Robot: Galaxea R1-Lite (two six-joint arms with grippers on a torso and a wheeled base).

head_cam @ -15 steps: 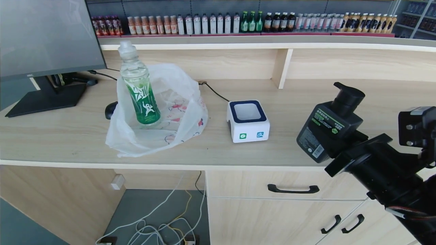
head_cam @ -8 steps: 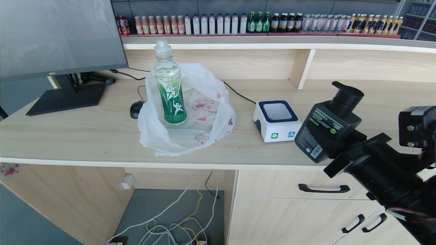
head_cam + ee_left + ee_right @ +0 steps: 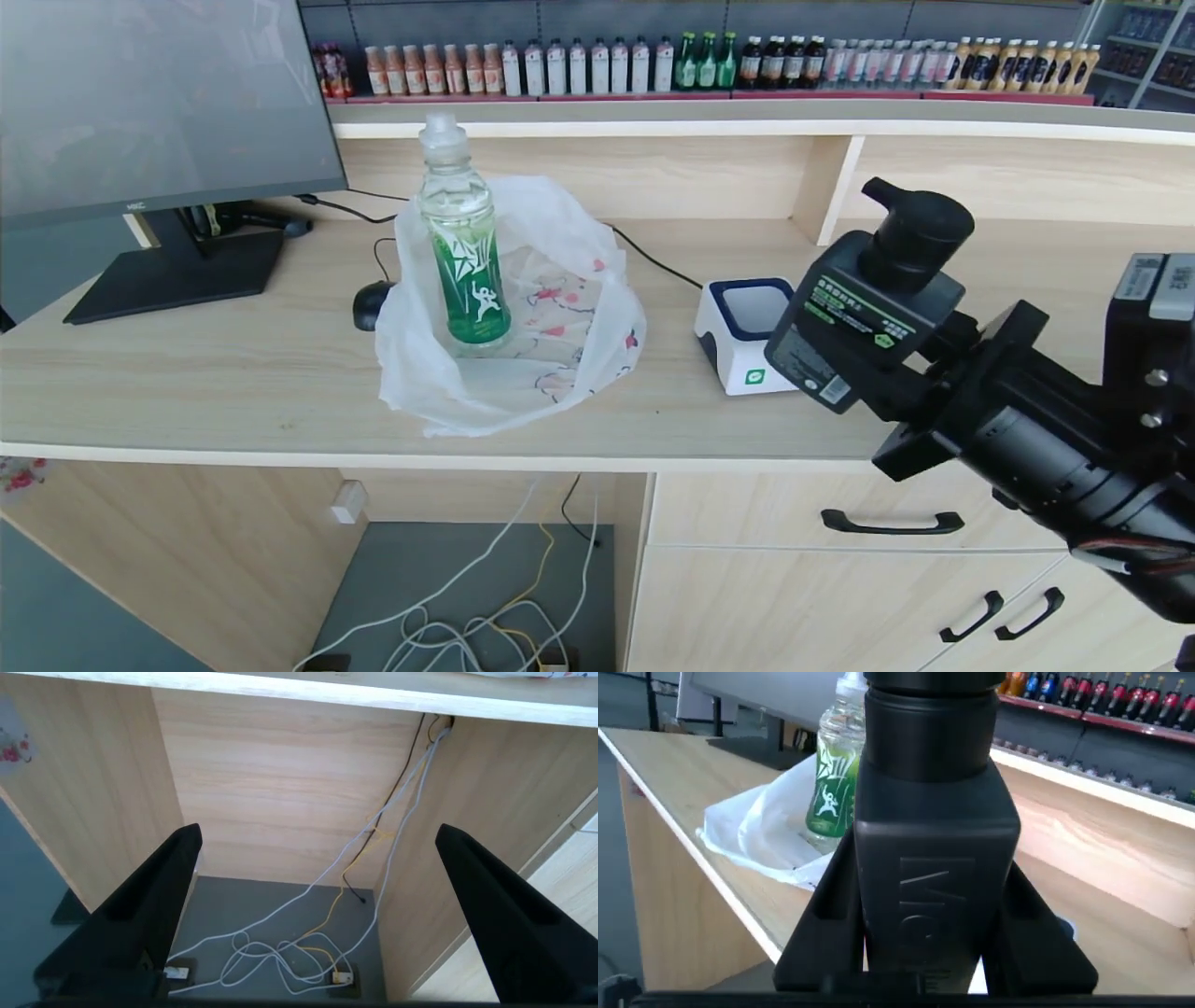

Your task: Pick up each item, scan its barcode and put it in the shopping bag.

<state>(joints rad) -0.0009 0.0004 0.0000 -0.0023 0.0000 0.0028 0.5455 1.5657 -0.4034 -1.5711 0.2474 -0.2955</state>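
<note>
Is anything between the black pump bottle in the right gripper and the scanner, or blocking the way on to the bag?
Nothing visible lies between the black pump bottle, held by the right gripper, and the scanner close by. In the shopping bag a green bottle stands upright, taking part of the opening.

Bottle (image 3: 859,313) is matt plastic, bag (image 3: 597,317) thin film, counter (image 3: 233,373) smooth wood

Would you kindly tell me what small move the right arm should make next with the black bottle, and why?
Probably shift the black bottle sideways over the scanner and tilt it so the barcode faces the upturned window. The right tool holds it raised beside the scanner, with the barcode turned toward the head camera instead.
</note>
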